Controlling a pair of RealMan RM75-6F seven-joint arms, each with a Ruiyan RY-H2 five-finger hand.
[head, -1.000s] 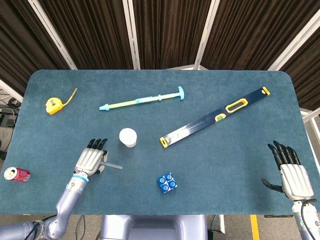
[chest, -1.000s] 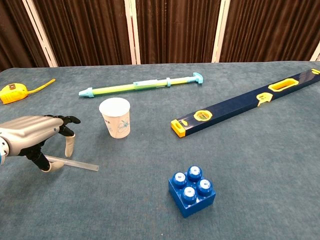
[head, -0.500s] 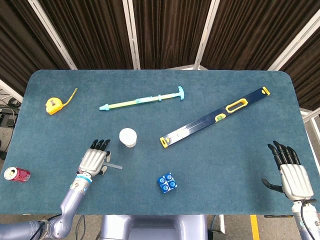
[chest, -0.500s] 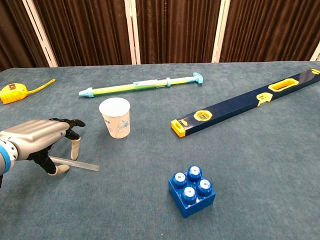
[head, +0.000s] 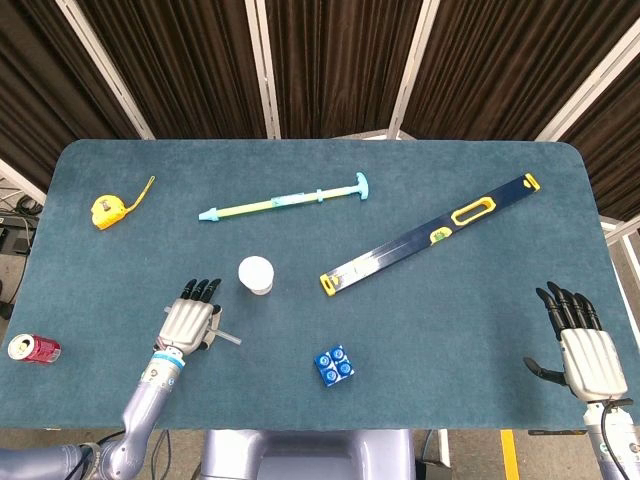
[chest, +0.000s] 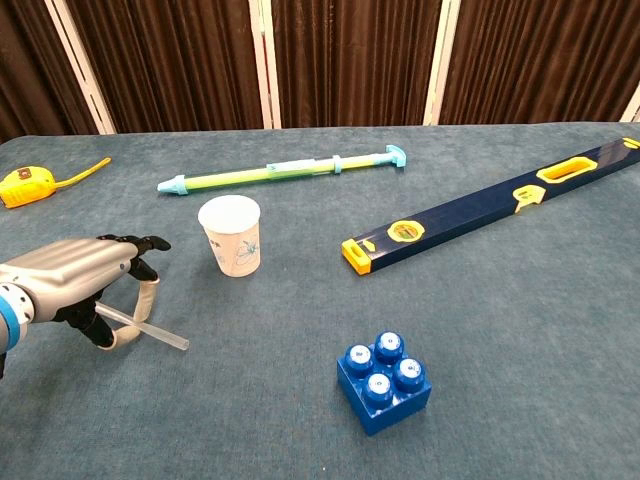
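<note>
One thing in hand: clear straw (chest: 150, 328), lower left of the chest view, pinched under the left hand (chest: 85, 283)
Change: a second ago the straw lay flat on the cloth, reaching further right; now its free end is pulled in toward the hand and tilts, so the pinch looks to have taken and the straw seems to be coming off the table (head: 420, 330)
Straw and hand: its middle sits between thumb and a finger (chest: 148, 297), one end sticks out to the lower right of the palm; in the head view it shows as a short pale stub (head: 226, 338) just right of the left hand (head: 187, 325)
Left hand state: grasping the straw, other fingers curled loosely above it
Right hand (head: 585, 355): lower right of the head view, fingers spread, holding nothing, well apart from everything
Nearby: paper cup (chest: 231, 235) upright, just up and right of the left hand, not touching
Further out: blue block (chest: 384, 379) lower centre; long level (chest: 480, 208) right; green-yellow pump rod (chest: 280, 170) upper centre; yellow tape measure (chest: 28, 185) and red can (head: 33, 348) far left
</note>
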